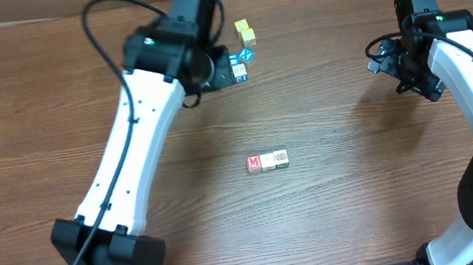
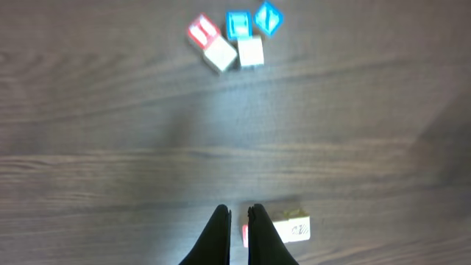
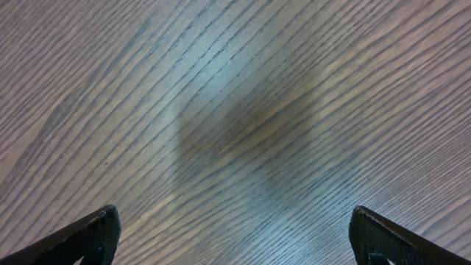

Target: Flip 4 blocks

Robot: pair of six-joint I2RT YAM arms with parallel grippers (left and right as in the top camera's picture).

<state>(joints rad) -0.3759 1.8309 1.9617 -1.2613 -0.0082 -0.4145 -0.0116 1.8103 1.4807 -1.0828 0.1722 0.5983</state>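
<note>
Left gripper point(image 2: 237, 221) closed tight, holding nothing, high over a wooden table point(image 1: 35, 131) near blocks point(image 2: 237, 38); right gripper point(image 3: 232, 224) wide open, empty

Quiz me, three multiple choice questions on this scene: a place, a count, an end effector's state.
1. Where is the red M block? A) in a row at the middle of the table B) against the far edge C) in the right end effector
2. How many plain yellow cubes? A) one B) four C) two
3. The left end effector is: A) wide open B) shut, empty C) clamped on a yellow cube
Answers: 1 A, overhead shows it heading a short row; 2 C, two sit together; 3 B, its fingers meet with nothing between.
</note>
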